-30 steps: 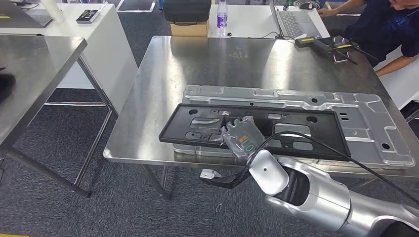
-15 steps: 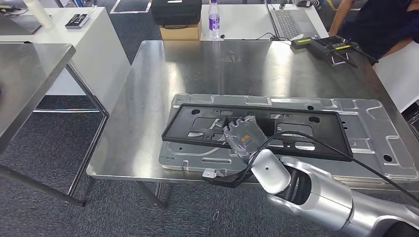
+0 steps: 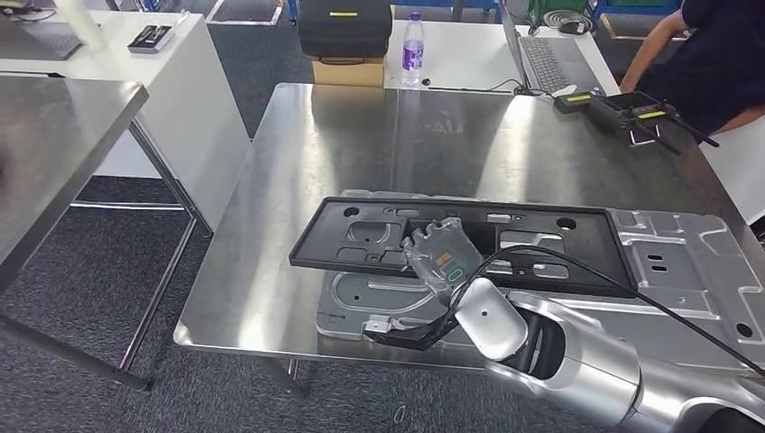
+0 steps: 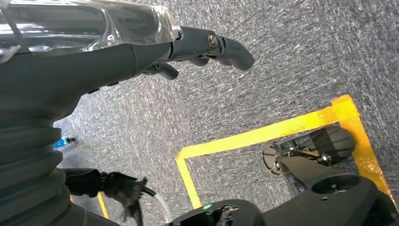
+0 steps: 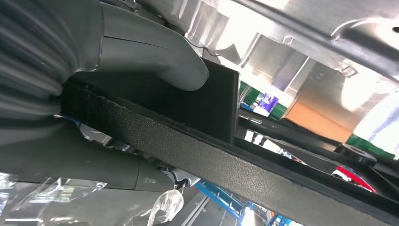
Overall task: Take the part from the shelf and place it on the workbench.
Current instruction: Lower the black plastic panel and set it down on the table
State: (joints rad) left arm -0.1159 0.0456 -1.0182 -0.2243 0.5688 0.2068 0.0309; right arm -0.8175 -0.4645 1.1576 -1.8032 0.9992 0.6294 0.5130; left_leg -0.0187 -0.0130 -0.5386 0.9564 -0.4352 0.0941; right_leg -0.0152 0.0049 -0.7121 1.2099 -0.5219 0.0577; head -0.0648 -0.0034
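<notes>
Right robot hand [image 3: 442, 253] grips flat black plastic frame part [image 3: 541, 244] over shiny steel counter [image 3: 298, 198]; grey carpet floor [image 3: 99, 280] left; left robot hand [image 4: 155, 52] holds nothing, fingers apart.

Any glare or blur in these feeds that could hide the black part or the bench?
Head view: sharp; soft glare on the workbench, black part clear under the right hand. Right wrist view: blown-out highlights behind the part's dark edge. Left wrist view: left hand close, slightly soft.
</notes>
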